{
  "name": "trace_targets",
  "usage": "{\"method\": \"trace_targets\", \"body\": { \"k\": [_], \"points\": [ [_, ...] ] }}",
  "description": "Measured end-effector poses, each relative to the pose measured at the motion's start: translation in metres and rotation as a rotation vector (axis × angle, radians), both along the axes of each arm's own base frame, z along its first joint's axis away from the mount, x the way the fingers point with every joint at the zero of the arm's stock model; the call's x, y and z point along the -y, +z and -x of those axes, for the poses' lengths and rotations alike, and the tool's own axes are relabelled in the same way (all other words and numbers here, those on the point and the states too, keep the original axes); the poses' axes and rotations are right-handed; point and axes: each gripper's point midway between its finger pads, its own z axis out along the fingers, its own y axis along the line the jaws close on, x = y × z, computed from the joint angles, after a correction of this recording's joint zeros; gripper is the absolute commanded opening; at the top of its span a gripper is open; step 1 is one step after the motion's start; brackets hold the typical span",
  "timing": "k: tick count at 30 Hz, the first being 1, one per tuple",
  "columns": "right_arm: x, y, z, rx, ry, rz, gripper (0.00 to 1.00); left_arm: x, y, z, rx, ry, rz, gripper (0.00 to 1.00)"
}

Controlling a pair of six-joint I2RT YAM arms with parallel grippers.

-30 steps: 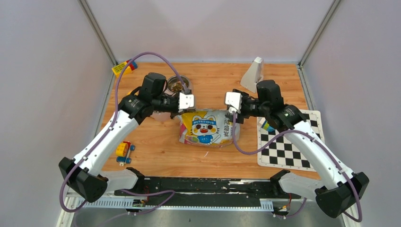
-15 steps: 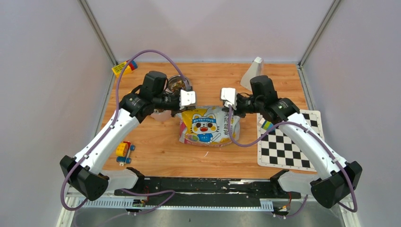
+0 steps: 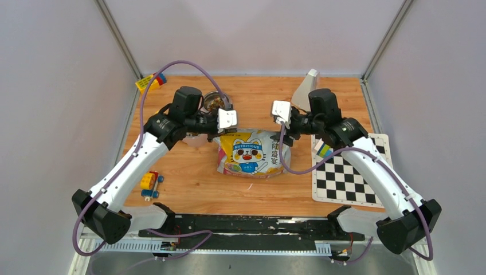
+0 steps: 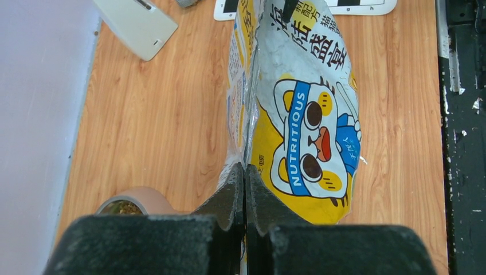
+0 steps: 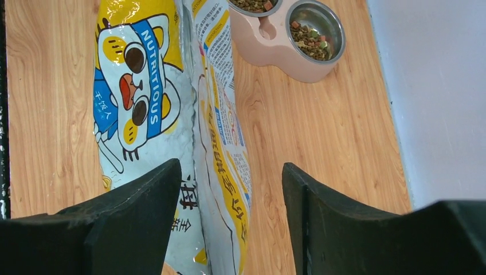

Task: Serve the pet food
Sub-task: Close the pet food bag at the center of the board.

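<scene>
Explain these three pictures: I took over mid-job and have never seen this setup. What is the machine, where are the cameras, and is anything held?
Two robot arms are bolted to a table. The wide picture looks down from above and behind them; the other two come from a camera on each wrist. The left gripper is shut on one end of the pet food bag. The right gripper is open over the other end, gripping nothing. The pink double bowl holds kibble. A checkerboard mat and toy car lie nearby.
</scene>
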Motion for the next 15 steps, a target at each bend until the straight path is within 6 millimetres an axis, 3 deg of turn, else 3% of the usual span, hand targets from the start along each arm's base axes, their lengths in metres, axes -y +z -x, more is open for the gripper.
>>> {"method": "trace_targets", "body": {
  "k": [5, 8, 10, 12, 13, 15],
  "points": [
    [0.008, 0.001, -0.006, -0.002, -0.028, -0.002, 0.58, -0.001, 0.000, 0.002, 0.002, 0.000, 0.001, 0.00],
    [0.020, -0.002, -0.011, -0.022, -0.059, 0.003, 0.49, -0.002, -0.001, 0.003, 0.003, 0.000, 0.002, 0.00],
    [0.023, -0.005, -0.010, -0.039, -0.063, 0.007, 0.35, -0.002, -0.001, 0.003, 0.005, 0.000, 0.003, 0.00],
    [0.024, -0.008, -0.006, -0.059, -0.053, 0.010, 0.05, -0.002, -0.001, 0.003, 0.007, 0.000, 0.004, 0.00],
    [0.024, -0.009, -0.003, -0.066, -0.045, 0.014, 0.00, -0.002, -0.001, 0.003, 0.007, 0.000, 0.004, 0.00],
    [0.023, -0.013, 0.003, -0.097, -0.029, 0.018, 0.00, -0.001, 0.000, 0.002, 0.010, 0.002, 0.005, 0.00]
  ]
}}
